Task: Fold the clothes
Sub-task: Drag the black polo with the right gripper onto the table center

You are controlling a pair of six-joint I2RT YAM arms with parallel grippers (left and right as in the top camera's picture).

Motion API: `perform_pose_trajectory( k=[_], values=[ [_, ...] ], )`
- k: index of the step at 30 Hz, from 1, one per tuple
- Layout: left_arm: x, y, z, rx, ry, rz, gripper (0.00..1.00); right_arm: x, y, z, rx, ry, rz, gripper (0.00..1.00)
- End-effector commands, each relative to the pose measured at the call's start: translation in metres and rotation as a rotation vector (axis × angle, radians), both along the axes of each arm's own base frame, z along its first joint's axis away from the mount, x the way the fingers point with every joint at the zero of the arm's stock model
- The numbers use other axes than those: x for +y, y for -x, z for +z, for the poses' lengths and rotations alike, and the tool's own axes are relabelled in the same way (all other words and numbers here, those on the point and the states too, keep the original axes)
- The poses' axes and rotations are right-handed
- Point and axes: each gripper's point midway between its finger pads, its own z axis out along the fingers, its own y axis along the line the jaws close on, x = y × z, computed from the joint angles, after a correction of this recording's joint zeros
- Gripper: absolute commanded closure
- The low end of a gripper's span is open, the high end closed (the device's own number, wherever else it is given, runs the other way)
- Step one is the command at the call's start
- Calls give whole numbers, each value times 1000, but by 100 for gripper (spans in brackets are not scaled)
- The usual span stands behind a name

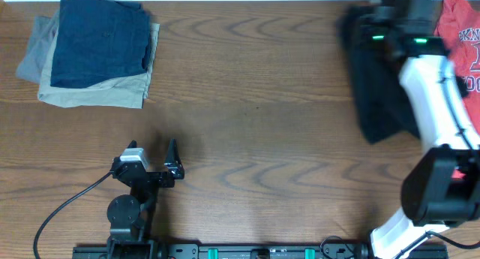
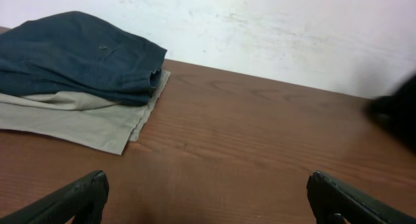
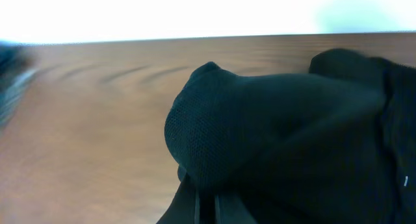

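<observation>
The clothes, a black shirt [image 1: 373, 86], hang from my raised right gripper at the table's far right, and one edge shows in the left wrist view [image 2: 398, 113]. My right gripper [image 1: 381, 20] is over the shirt's far end, blurred in the overhead view. In the right wrist view the black fabric [image 3: 260, 120] bulges just above my right gripper [image 3: 208, 210], whose jaws are shut with cloth pinched between them. My left gripper [image 1: 153, 151] stands wide open low over bare wood near the front left, with nothing between its fingertips [image 2: 84, 197].
A folded stack, navy on tan [image 1: 94, 52] with grey beneath, sits at the far left corner and also shows in the left wrist view [image 2: 78, 62]. A red printed t-shirt [image 1: 461, 34] lies at the far right edge. A cable [image 1: 67, 203] trails from the camera on my left gripper.
</observation>
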Motion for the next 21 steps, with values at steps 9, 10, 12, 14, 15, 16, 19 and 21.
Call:
perform_pose_trajectory(
  k=[9, 10, 12, 14, 15, 16, 19, 21],
  values=[
    [-3, 1, -16, 52, 10, -19, 2, 257, 123, -17, 82, -6, 569, 99],
    [-3, 1, -16, 52, 9, -19, 2, 265, 130, -18, 77, 12, 580, 89],
    [-3, 1, -16, 52, 9, -19, 2, 272, 135, -17, 46, 67, 561, 44],
    [-3, 1, -16, 52, 9, -19, 2, 267, 129, -13, 16, 114, 514, 13],
    [-3, 1, -16, 52, 9, -19, 2, 263, 127, -10, 8, 124, 499, 11],
    [-3, 1, -16, 52, 9, -19, 2, 257, 125, -5, 2, 127, 483, 8],
    [-3, 1, -16, 52, 9, -19, 2, 228, 121, 13, 13, 119, 420, 1],
    [-3, 1, -16, 52, 9, -19, 2, 193, 120, 26, 45, 111, 344, 1]
  ],
)
